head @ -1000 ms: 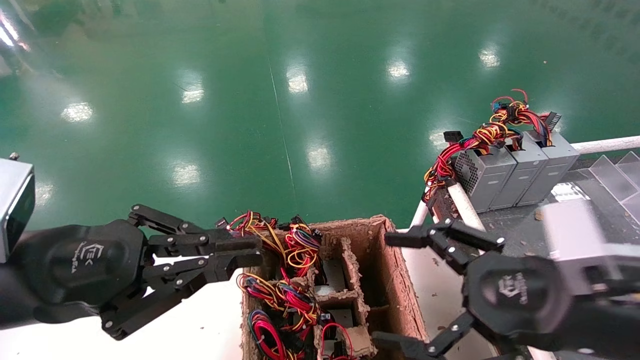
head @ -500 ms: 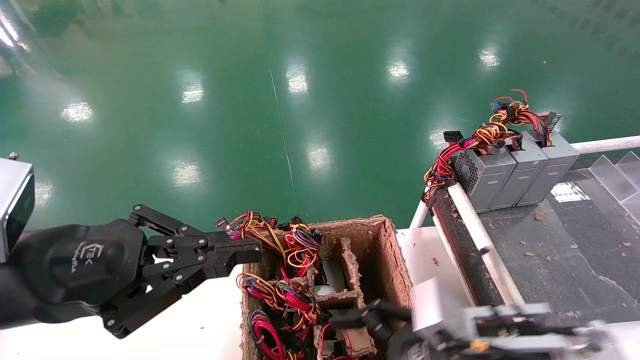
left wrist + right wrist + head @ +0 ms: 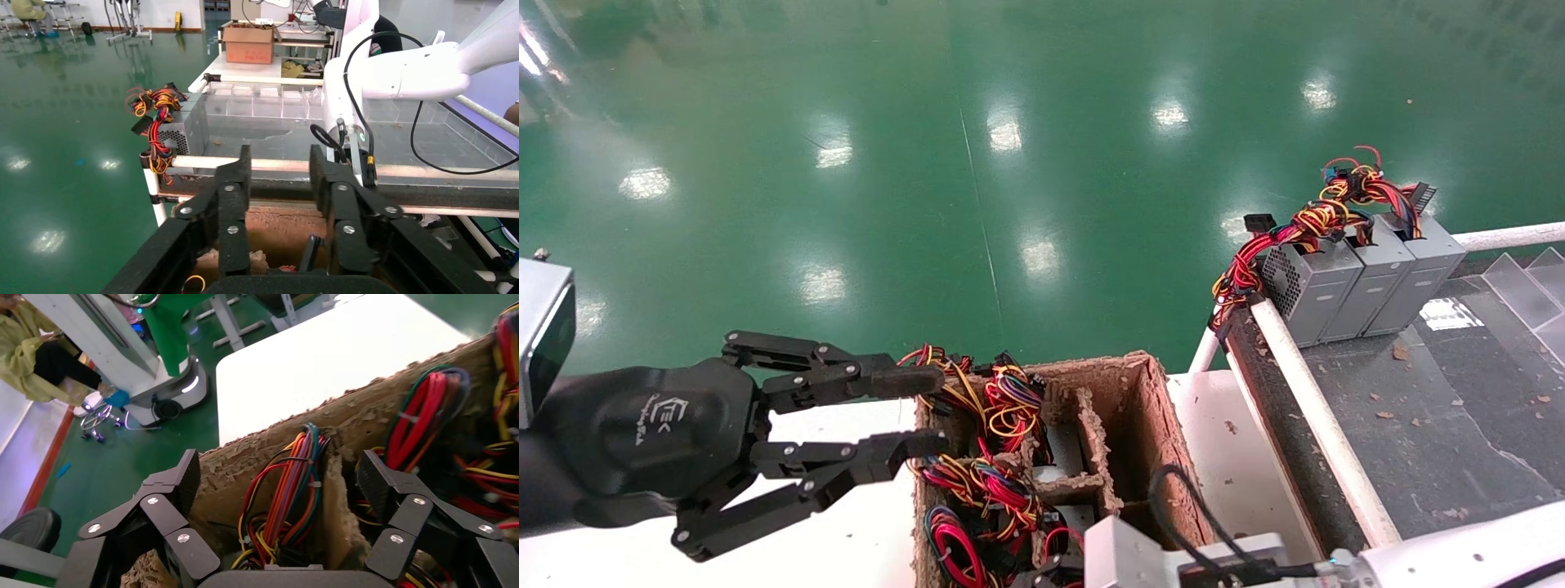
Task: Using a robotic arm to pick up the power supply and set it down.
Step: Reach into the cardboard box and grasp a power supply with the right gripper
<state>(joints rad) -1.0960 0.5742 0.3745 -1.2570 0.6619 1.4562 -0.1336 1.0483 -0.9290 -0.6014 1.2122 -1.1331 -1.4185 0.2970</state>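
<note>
My right gripper [image 3: 276, 474] hangs open over the near end of the brown pulp tray [image 3: 1152, 425]. Its fingers straddle a bundle of red, orange and yellow wires [image 3: 287, 490] that rises from one compartment. The power supply under those wires is hidden. In the head view only the right wrist block [image 3: 1124, 555] shows, at the bottom edge. My left gripper [image 3: 923, 412] is open and empty at the tray's left rim, beside more wire bundles [image 3: 985, 482]. Three grey power supplies [image 3: 1352, 282] stand side by side on the dark belt at the right.
A white rail [image 3: 1316, 416] runs along the dark belt [image 3: 1442, 425] to the right of the tray. The tray sits on a white tabletop [image 3: 1230, 457]. Green floor [image 3: 1009, 163] lies beyond. Clear dividers [image 3: 1520, 286] stand at the far right.
My right arm has swung from the right side down to the near end of the tray. The left gripper, nearly shut half a second ago, has opened.
</note>
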